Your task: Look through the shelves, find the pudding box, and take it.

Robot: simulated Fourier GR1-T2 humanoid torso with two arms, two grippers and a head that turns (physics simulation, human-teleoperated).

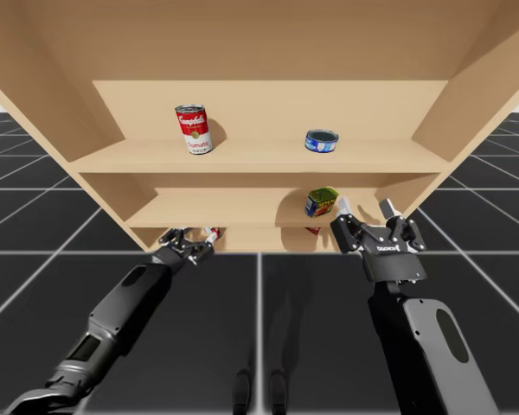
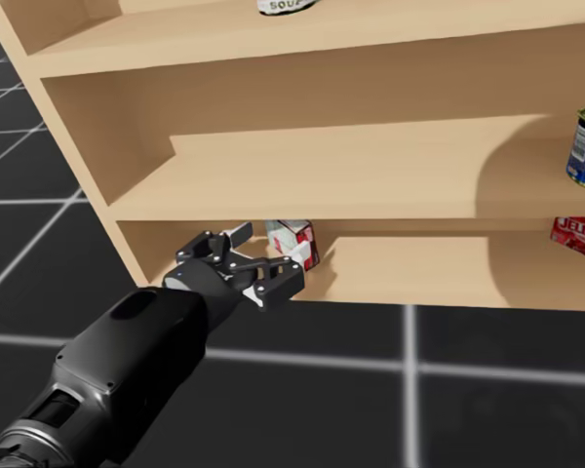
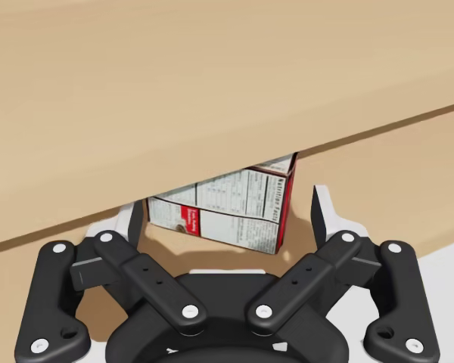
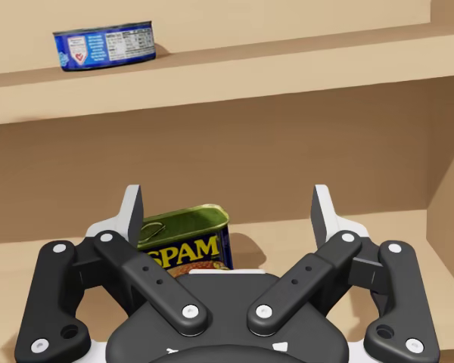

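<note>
pudding box (image 3: 238, 206) half hidden by the shelf (image 3: 212, 98), ahead of left gripper (image 2: 267, 248).

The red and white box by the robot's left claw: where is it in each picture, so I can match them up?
High view: the red and white box sits low and left of centre, under the lowest shelf board.
Head view: the box is near the centre, in the bottom compartment.
Left wrist view: the box lies ahead of the open fingers, in line with the gap.
Shared landmark: the left gripper, just in front of it.
</note>
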